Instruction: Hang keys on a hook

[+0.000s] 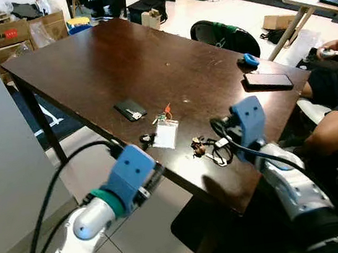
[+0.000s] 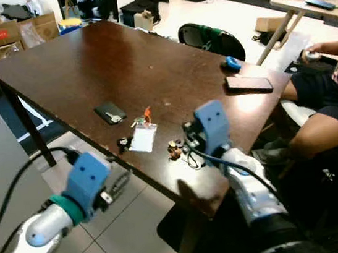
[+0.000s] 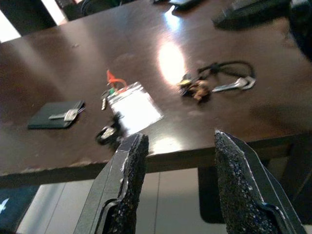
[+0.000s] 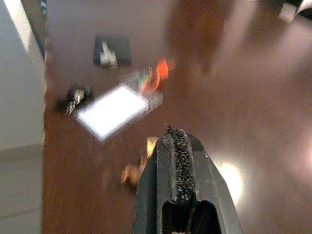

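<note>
1. Keys (image 1: 208, 147) lie near the dark table's (image 1: 116, 58) front edge, a brown charm and black cord with them.
2. Left gripper (image 3: 178, 163) hovers off the table's front edge, jaws wide apart and empty.
3. Clear badge holder (image 1: 165, 134) lies left of the keys, near a black card wallet (image 1: 130, 110).
4. Right gripper (image 4: 178, 146) hangs above the keys, fingers pressed together, holding nothing.
5. A seated person's leg (image 1: 337, 129) is at far right.

A dark brown table (image 2: 105, 66) carries a small black wallet (image 2: 110, 113), a clear badge holder (image 2: 143, 137) with an orange tag, and a bunch of keys (image 2: 181, 150) near the front edge. The right pincer (image 2: 191, 141) sits just over the keys, its fingers seemingly together. A black phone (image 2: 249, 83) lies near a seated person (image 2: 328, 105).
</note>
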You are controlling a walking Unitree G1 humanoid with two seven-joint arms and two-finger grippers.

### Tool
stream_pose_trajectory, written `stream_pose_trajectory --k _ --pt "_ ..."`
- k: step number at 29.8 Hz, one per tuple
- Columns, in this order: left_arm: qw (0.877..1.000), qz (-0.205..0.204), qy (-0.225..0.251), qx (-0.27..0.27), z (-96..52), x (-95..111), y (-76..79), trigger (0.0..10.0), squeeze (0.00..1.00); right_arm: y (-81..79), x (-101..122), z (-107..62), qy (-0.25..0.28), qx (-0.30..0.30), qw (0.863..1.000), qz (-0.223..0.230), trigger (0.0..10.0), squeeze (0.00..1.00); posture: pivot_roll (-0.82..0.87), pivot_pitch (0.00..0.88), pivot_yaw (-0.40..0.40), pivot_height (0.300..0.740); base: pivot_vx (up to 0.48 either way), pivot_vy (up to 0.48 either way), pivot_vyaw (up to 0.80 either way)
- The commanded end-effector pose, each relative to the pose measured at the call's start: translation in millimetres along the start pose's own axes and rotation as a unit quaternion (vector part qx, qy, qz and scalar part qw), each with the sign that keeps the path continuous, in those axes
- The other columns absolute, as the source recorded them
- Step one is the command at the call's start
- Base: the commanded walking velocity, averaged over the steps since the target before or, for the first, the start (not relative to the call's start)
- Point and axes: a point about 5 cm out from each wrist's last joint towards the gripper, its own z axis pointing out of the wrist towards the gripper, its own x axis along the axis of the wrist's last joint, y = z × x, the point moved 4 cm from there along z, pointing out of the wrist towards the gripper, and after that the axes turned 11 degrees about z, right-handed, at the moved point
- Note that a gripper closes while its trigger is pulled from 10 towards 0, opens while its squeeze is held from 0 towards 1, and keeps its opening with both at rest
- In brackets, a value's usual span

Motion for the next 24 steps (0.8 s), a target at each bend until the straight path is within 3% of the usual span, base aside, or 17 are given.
stream_pose_trajectory --k 1,2,4,5,7,10,11,12,13,18,22,23,24 --pt "1.000 -0.013 0.005 -0.009 -0.5 3.5 5.0 10.0 0.00 7.4 -12.8 -7.8 -0.031 0.004 0.999 0.033 10.0 0.00 0.06 0.069 0.011 0.740 0.000 0.000 0.00" --pt "1.000 -0.013 0.005 -0.009 -0.5 3.5 5.0 10.0 0.00 7.4 -12.8 -7.8 -0.031 0.004 0.999 0.033 10.0 0.00 0.06 0.069 0.011 0.740 0.000 0.000 0.00" --pt "1.000 -0.011 0.003 -0.003 2.1 2.9 3.2 10.0 0.00 32.4 -38.0 -22.4 -0.077 -0.037 0.996 0.005 10.0 0.00 0.05 0.074 0.011 0.740 0.000 0.000 0.00" --pt "1.000 -0.011 0.003 -0.003 2.1 2.9 3.2 10.0 0.00 32.4 -38.0 -22.4 -0.077 -0.037 0.996 0.005 10.0 0.00 0.05 0.074 0.011 0.740 0.000 0.000 0.00" --pt "1.000 -0.009 -0.001 0.000 3.2 1.7 0.5 10.0 0.00 50.1 -51.1 -29.6 -0.093 -0.072 0.993 -0.020 10.0 0.00 0.05 0.076 0.018 0.740 0.000 0.000 0.00" --pt "1.000 -0.009 -0.003 0.006 3.9 1.2 -3.0 10.0 0.00 53.9 -51.6 -26.6 -0.084 -0.082 0.993 -0.026 10.0 0.00 0.05 0.078 0.025 0.740 0.000 0.000 0.00" --pt "1.000 -0.009 -0.004 0.008 4.1 1.4 -4.7 10.0 0.00 51.0 -49.3 -22.0 -0.077 -0.077 0.994 -0.018 10.0 0.51 0.06 0.082 0.026 0.740 0.000 0.000 0.00" --pt "1.000 -0.009 -0.004 0.008 4.1 1.4 -4.7 10.0 0.00 51.0 -49.3 -22.0 -0.077 -0.077 0.994 -0.018 10.0 0.51 0.06 0.082 0.026 0.740 0.000 0.000 0.00" --pt "1.000 -0.010 -0.005 0.012 3.8 1.4 -6.4 10.0 0.00 45.2 -45.8 -15.7 -0.070 -0.065 0.995 -0.013 10.0 1.00 0.06 0.089 0.026 0.740 0.000 0.000 0.00" --pt "1.000 -0.011 -0.011 0.021 0.6 0.5 -8.0 10.0 0.00 25.6 -35.3 4.4 -0.065 -0.023 0.998 -0.012 10.0 1.00 0.07 0.098 0.025 0.740 0.000 0.000 0.00" --pt "0.999 -0.014 -0.014 0.027 -2.1 0.5 -9.6 10.0 0.00 23.1 -25.7 10.1 -0.058 -0.018 0.998 -0.008 10.0 1.00 0.08 0.110 0.027 0.740 0.000 0.000 0.00" --pt "0.999 -0.017 -0.015 0.034 -2.8 1.1 -11.8 10.0 0.00 22.0 -23.5 14.8 -0.059 -0.017 0.998 -0.009 10.0 0.65 0.09 0.118 0.031 0.740 0.000 0.000 0.00" --pt "0.999 -0.017 -0.015 0.034 -2.8 1.1 -11.8 10.0 0.00 22.0 -23.5 14.8 -0.059 -0.017 0.998 -0.009 10.0 0.65 0.09 0.118 0.031 0.740 0.000 0.000 0.00"
